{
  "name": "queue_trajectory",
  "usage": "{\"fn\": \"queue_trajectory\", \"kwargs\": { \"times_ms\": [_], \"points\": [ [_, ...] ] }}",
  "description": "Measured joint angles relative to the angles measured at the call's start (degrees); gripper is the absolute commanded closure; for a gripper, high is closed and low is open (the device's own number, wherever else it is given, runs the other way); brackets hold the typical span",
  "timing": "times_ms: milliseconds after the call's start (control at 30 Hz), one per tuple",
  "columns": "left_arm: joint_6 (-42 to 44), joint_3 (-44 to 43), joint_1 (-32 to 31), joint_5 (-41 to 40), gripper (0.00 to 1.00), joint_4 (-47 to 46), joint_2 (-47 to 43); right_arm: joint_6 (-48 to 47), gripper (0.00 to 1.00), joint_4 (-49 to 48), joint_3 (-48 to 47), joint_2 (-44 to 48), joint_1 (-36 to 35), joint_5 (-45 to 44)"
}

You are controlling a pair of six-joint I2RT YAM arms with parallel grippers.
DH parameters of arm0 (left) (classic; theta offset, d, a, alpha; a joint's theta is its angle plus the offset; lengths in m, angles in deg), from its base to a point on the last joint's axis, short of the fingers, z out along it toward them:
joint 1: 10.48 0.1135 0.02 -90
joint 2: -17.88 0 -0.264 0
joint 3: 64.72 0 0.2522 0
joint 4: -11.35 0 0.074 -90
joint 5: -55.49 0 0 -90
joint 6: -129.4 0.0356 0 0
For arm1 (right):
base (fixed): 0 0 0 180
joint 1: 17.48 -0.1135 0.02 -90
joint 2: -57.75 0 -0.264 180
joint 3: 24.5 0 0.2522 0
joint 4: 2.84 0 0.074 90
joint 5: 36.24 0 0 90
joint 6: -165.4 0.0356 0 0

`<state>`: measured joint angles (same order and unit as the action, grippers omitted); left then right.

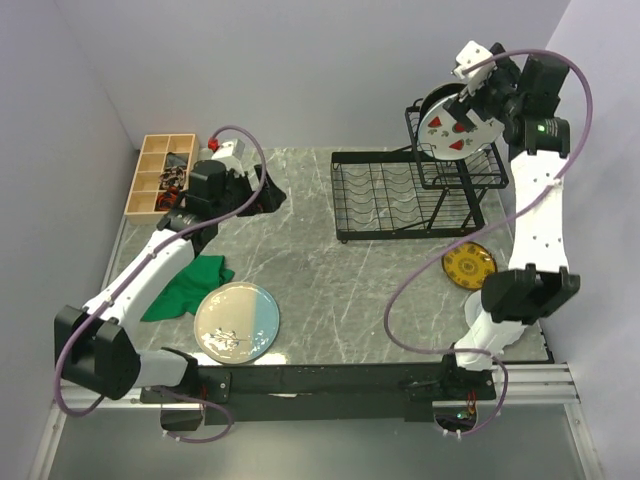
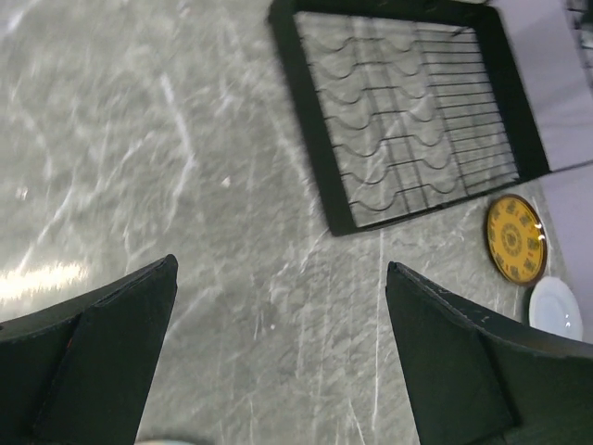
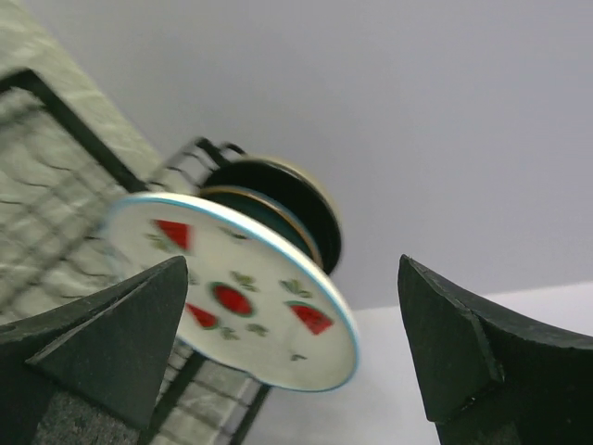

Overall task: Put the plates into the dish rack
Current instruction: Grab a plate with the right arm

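A grey marbled counter (image 1: pixel 320 290) carries a wooden box (image 1: pixel 150 175) at its far-left corner. Its compartments are open, and a few hold small dark bits too small to make out. A green cloth (image 1: pixel 190 285) lies crumpled near the left edge.
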<state>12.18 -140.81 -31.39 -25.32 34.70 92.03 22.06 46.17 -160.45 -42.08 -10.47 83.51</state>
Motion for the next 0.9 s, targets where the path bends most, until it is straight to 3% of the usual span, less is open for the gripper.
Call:
{"fn": "queue_trajectory", "kwargs": {
  "times_ms": [167, 400, 633, 900],
  "points": [
    [-5.09, -1.05, 2.36, -1.79, 0.01, 6.25, 1.44, 0.59, 0.0, 5.07, 2.8, 6.82, -5.64, 4.02],
    [-9.01, -0.66, 3.06, -7.72, 0.0, 14.16, -2.62, 4.09, 0.04, 14.27, 6.03, 8.7, -25.16, 12.83],
    [-14.99, 3.89, 3.28, -16.72, 0.0, 18.25, -15.56, 13.97, 0.14, 21.9, 4.7, -4.33, -38.05, 23.47],
    [-22.82, 11.02, 3.34, -22.77, 0.01, 25.88, -28.79, 29.88, 0.29, 20.59, 7.58, -19.5, -46.27, 25.77]
  ]
}}
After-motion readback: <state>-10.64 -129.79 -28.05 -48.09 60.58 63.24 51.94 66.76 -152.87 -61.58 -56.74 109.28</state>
